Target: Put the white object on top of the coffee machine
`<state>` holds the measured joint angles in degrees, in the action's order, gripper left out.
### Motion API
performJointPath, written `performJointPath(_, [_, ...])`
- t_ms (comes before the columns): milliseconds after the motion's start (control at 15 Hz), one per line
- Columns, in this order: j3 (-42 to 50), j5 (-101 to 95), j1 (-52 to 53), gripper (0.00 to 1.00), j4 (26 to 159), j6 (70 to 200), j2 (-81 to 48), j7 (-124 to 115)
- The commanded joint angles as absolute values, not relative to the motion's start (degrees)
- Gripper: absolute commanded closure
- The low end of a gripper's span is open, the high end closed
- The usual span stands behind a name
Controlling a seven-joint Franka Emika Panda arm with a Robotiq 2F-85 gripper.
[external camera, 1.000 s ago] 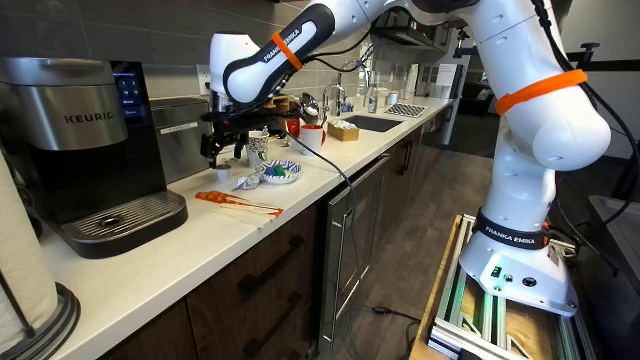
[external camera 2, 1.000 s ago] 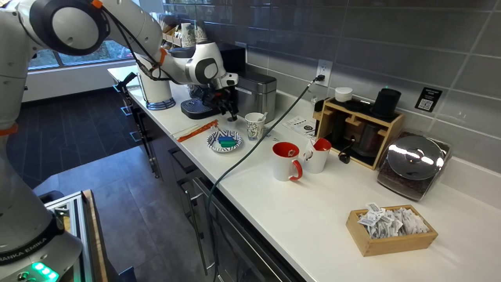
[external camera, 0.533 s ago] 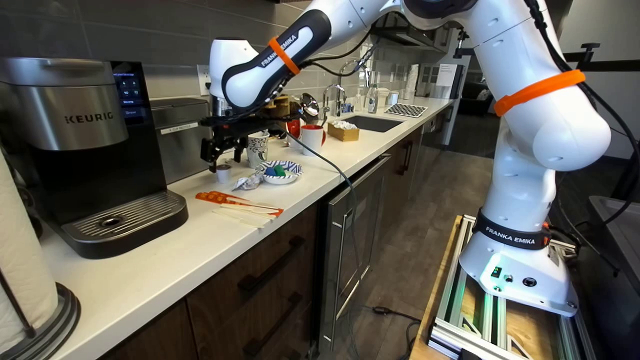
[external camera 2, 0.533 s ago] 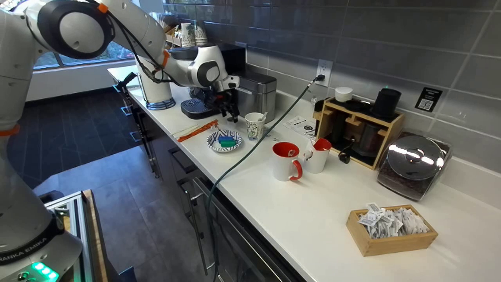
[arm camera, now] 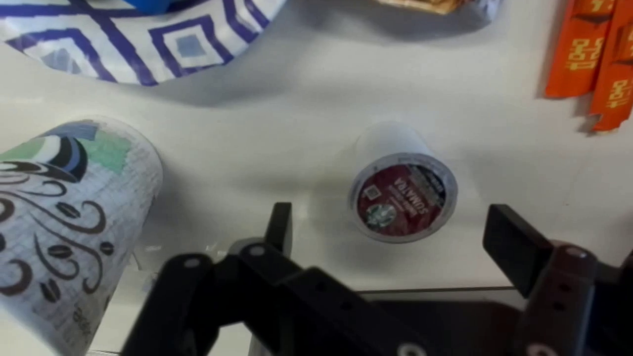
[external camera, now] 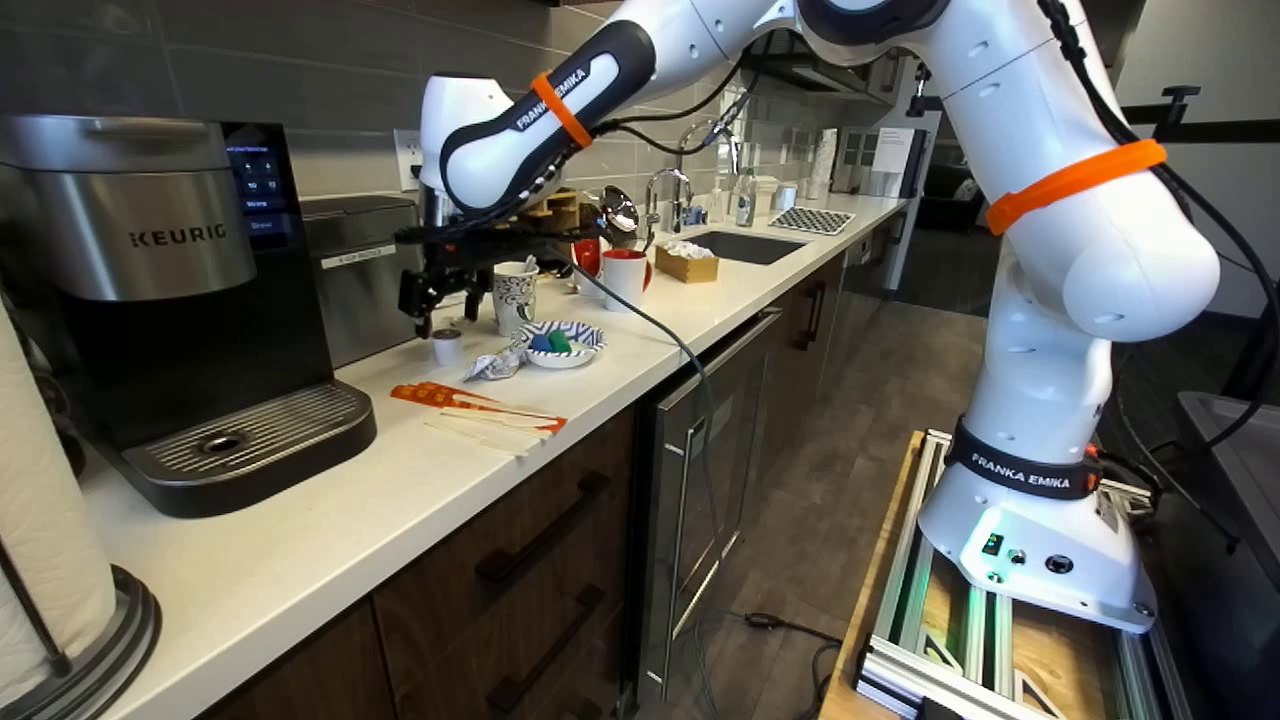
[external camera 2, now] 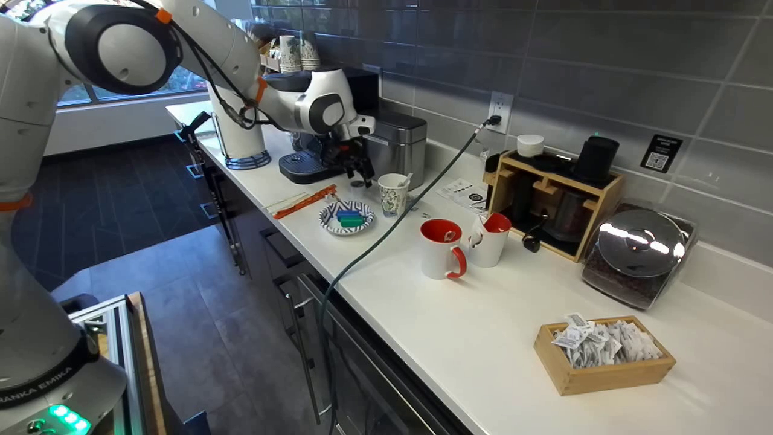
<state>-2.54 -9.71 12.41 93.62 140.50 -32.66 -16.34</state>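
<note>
A grey tiled wall (external camera: 300, 50) is backing the pale worktop (external camera: 300, 545). In an exterior view, the coffee machine (external camera: 195, 285) is standing to the left of the white pod (external camera: 447, 350), still waiting for its load. The pod, which I am taking as the task's target, is resting upright on the worktop. Over the pod, the gripper (arm camera: 390, 232) is holding nothing, its fingers (arm camera: 514, 247) standing wide apart, one to each side of it in the wrist view. Compared with a second ago, the gripper is hanging slightly more to the wall side of the pod, while the pod is staying put. I am judging this as aligning, not yet grasping, so the lift is still lying ahead. Its height over the pod is remaining hard to tell. To the right of the pod, a paper cup (external camera: 515, 303) is standing near, with a patterned plate (external camera: 563, 361) lying farther out.
</note>
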Motion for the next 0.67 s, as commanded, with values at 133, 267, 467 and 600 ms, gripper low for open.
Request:
performJointPath(133, [-3.0,-7.6,11.9,0.01,91.8,138.9,-34.0,-12.3])
performJointPath(267, [-3.0,-7.4,12.2,0.01,91.5,137.6,-34.2,-12.2])
performJointPath(467, [-3.1,-7.2,12.2,0.0,91.2,136.3,-34.4,-12.1])
performJointPath(600, [-3.5,-6.5,11.9,0.02,91.2,136.2,-34.4,-11.9])
